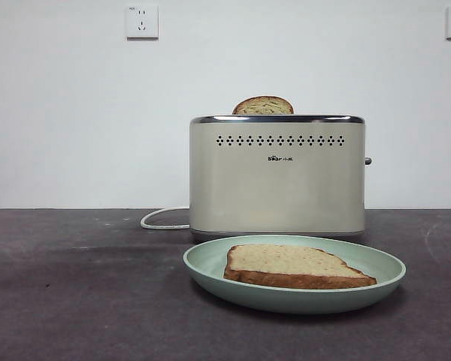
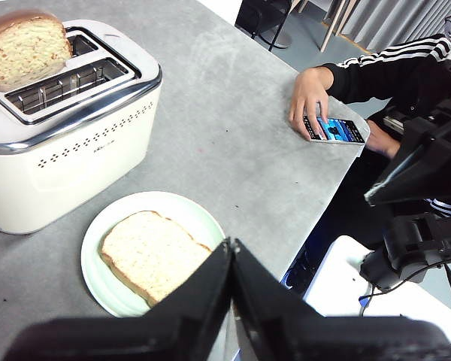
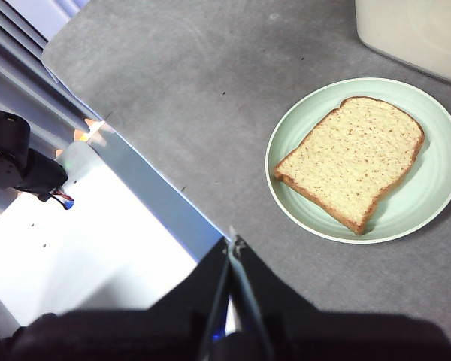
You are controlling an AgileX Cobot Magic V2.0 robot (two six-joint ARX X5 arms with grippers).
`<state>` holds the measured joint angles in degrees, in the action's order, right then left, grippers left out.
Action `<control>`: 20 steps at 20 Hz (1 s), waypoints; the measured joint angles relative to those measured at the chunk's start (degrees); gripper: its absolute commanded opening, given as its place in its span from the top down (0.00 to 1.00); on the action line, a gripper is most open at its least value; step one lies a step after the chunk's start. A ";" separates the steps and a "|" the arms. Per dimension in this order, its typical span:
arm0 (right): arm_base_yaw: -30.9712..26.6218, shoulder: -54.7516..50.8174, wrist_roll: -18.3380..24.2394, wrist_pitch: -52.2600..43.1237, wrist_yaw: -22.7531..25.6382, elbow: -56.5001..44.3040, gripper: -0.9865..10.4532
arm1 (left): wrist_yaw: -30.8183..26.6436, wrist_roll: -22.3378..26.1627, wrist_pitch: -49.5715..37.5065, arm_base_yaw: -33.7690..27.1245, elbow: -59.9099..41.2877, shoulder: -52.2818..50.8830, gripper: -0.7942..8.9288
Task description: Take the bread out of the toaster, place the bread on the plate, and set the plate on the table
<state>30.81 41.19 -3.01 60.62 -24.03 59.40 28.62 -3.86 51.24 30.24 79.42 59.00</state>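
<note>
On the left of the table [image 1: 75, 293] I see only the white cord [image 1: 161, 218], which runs from the toaster [image 1: 278, 177] across the bare top. The toaster stands in the middle, a little far from me, with its long side to the front. One narrow slice [image 1: 263, 106] stands upright in its far slot; the near slot looks empty, and I judge this is where the bread came from.

The plate [image 1: 210, 263] sits on the table just in front of the toaster, near but not touching it. The bread [image 1: 297, 267] lies flat in the plate, a little to the right of its middle, so it will not slide off the rim. I think the task is done or almost done, because bread, plate and table are all in their order.

My left gripper [image 2: 231, 244] hangs high in front of the plate, jaws pressed together and holding nothing. My right gripper [image 3: 231, 242] is also closed and empty, high over the table edge, well apart from the plate. Both wait out of the way. At the right table edge a person's hand [image 2: 310, 98] rests on a phone [image 2: 333, 129].
</note>
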 measured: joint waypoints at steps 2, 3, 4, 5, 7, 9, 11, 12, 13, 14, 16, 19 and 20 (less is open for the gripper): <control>0.00 0.50 0.00 0.00 0.04 0.00 0.91 | 0.00 0.00 0.00 0.00 0.00 0.00 0.93; 0.00 0.66 -0.02 0.00 0.09 0.00 0.91 | 0.00 0.02 0.02 0.00 0.00 0.00 0.93; 0.00 0.66 -0.02 0.00 0.17 0.00 0.91 | 0.00 0.02 0.02 0.00 0.00 0.00 0.93; 0.00 0.63 -0.02 0.00 0.17 0.00 0.91 | 0.00 0.02 0.02 0.00 0.00 0.00 0.93; 0.00 0.46 0.00 0.00 0.20 0.02 0.91 | 0.00 0.00 0.02 0.00 0.00 0.00 0.93; 0.00 0.46 -0.02 0.00 0.20 0.00 0.91 | 0.00 0.00 0.02 0.00 0.00 0.00 0.92; 0.00 0.46 0.00 0.00 0.20 0.00 0.91 | 0.00 0.02 0.02 0.00 0.00 0.00 0.92; 0.00 0.46 -0.02 0.00 0.20 0.00 0.91 | 0.00 0.00 0.02 0.00 0.00 0.00 0.92; 0.00 0.46 -0.02 0.00 0.20 0.00 0.91 | 0.00 0.00 0.04 0.00 0.00 0.00 0.92; 0.00 0.46 0.00 0.00 0.20 0.02 0.91 | 0.00 0.02 0.04 0.00 0.00 0.00 0.92; 0.00 0.46 0.00 0.00 0.20 0.00 0.91 | 0.00 0.02 0.04 0.00 0.00 0.00 0.92; 0.00 0.46 0.00 0.00 0.20 0.00 0.91 | -1.66 2.01 -2.08 -0.02 -0.02 0.00 0.92; 0.00 0.46 -0.02 0.00 0.20 0.00 0.91 | -4.35 3.74 -5.53 -0.09 -0.02 0.02 0.92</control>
<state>30.81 41.65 -3.03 60.62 -23.84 59.40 24.27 -0.12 45.71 30.15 79.40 59.02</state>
